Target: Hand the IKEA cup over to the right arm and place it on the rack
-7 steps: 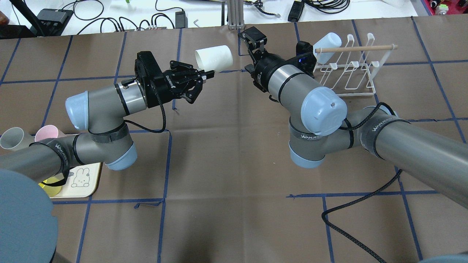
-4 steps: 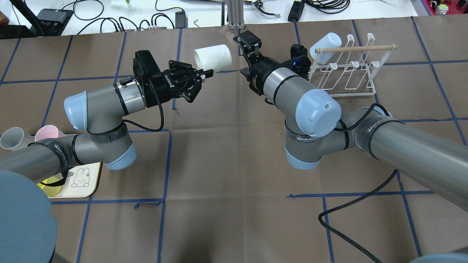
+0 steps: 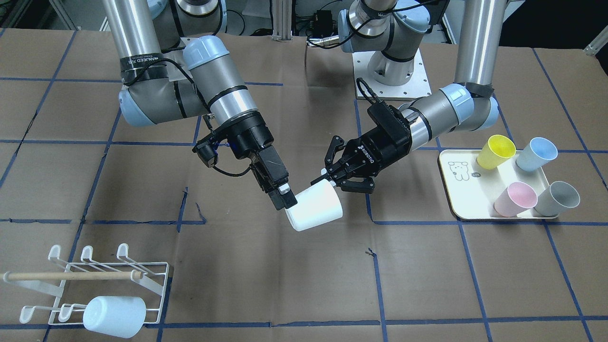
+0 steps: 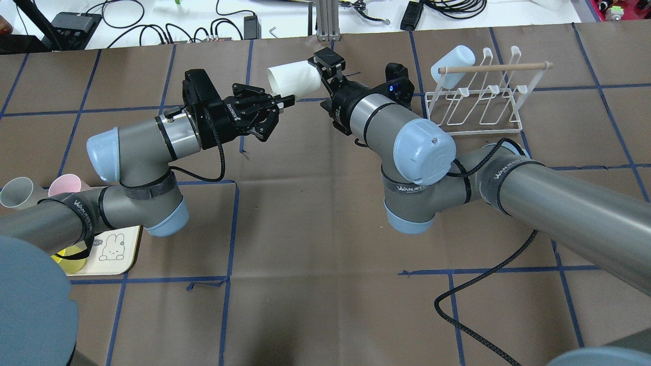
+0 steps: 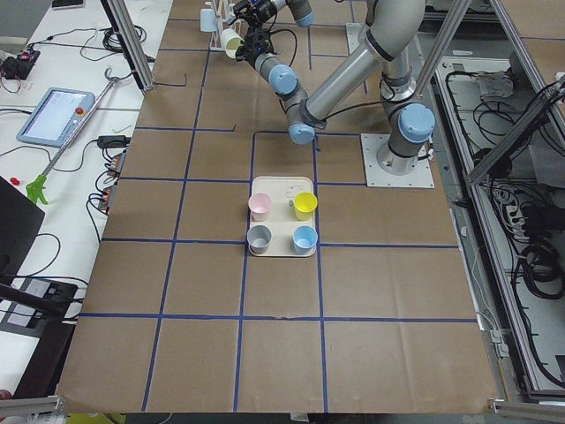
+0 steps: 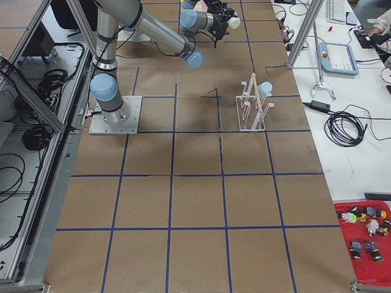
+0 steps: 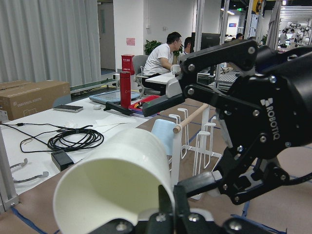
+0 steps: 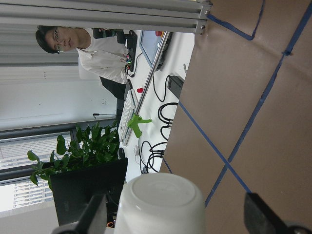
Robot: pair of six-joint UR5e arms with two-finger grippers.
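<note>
Brown paper table (image 4: 305, 229), gridded with blue tape. At far left, cream tray (image 4: 129, 244), grey cup (image 4: 18, 193) and pink cup (image 4: 66, 185) beside each other there. Next, left gripper (image 4: 285, 101), fingers pinched on the rim of white cup (image 4: 297, 79), which hangs above the table on its side, mouth toward that gripper. Then right gripper (image 8: 176, 217), fingers spread either side of the cup's base, one plainly clear of it. Far right, white wire rack (image 4: 478, 101), pale cup (image 4: 450, 63) upturned on an end prong.
</note>
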